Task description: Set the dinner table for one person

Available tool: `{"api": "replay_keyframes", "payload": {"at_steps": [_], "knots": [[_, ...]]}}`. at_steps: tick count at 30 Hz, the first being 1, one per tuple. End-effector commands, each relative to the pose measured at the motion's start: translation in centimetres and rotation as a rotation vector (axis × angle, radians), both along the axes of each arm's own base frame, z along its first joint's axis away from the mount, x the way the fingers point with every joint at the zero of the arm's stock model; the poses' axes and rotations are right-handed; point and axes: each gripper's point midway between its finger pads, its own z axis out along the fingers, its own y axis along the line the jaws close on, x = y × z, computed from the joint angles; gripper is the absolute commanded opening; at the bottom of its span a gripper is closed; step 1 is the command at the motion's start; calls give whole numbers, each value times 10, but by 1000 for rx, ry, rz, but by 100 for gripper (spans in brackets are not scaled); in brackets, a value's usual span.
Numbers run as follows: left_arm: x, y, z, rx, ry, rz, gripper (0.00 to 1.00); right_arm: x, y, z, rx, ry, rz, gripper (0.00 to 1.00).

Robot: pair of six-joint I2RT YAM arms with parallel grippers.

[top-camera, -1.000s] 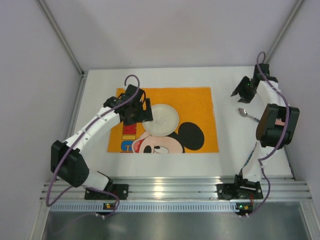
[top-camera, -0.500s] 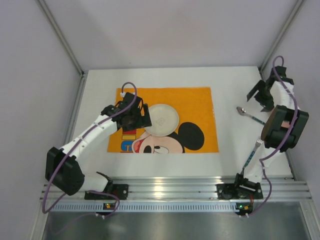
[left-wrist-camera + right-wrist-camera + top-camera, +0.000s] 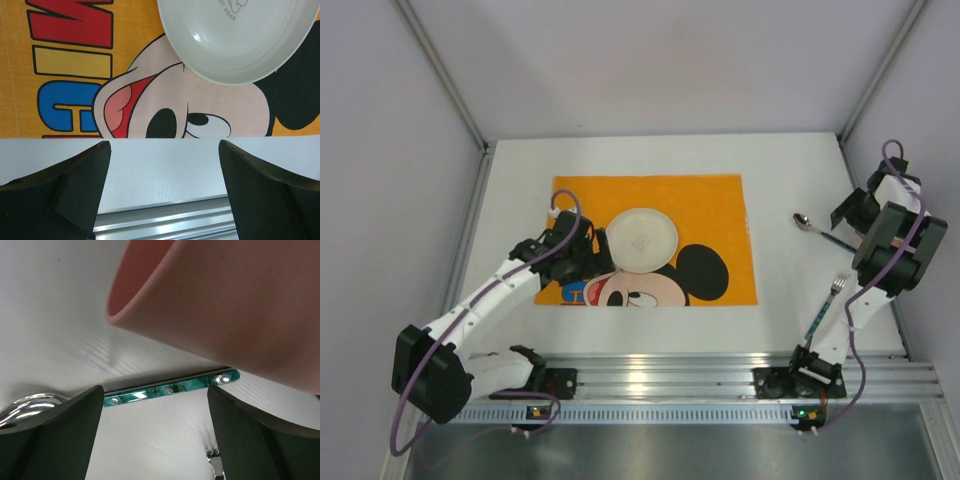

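- White and matte, the counter (image 3: 520, 190) is a plain flat rectangle filling the floor of the enclosure. A ribbed aluminium rail (image 3: 660, 375) runs along its near edge, where both arms are bolted.
- Orange cartoon-mouse placemat (image 3: 710, 200) lies on the counter's middle-left part, with a white plate (image 3: 642, 238) on the mat's middle.
- Left gripper (image 3: 164, 146) is over the mat's near-left part, left of the plate; its jaws are spread wide with nothing between them.
- Right gripper (image 3: 155, 390) is at the far right, above a spoon (image 3: 810, 224) with a green marbled handle; its jaws are apart and empty.
- Fork (image 3: 836, 288) lies on bare counter, nearer than the spoon and right of the mat.
- Salmon-pink rounded thing (image 3: 225, 305) fills the top of the right wrist view; I cannot tell what it is.
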Motion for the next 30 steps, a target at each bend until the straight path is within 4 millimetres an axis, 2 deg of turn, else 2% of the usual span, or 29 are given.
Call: {"api": "replay_keyframes", "payload": {"at_steps": [1,4,7,8,9,13,17,21,24,27,30], "knots": [[2,-6,4,-46,-42,3,94,5,12,-16,50,-3,32,85],[1,-4,-1,-42,-44,2,94,0,37,-24,90,17,57,83],[3,-6,-8,-52,-48,6,94,-9,76,-28,144,31,95,82],[2,-8,-10,-61,-44,1,94,-11,86,-23,150,20,102,81],[5,-11,-13,-69,-44,3,94,-17,108,-30,192,31,128,79],[9,-17,-17,-84,-35,-5,94,-20,148,-29,261,20,145,76],[13,-19,-16,-79,-43,-18,94,-6,163,-21,298,-6,153,75],[14,-17,-11,-68,-53,-23,94,9,173,5,315,-67,184,72],[11,-14,-8,-69,-57,-12,94,23,168,37,267,-152,226,72],[6,-12,-6,-84,-60,1,94,38,160,57,187,-204,296,72],[1,-11,-6,-95,-51,7,93,42,153,50,145,-184,320,71]]}}
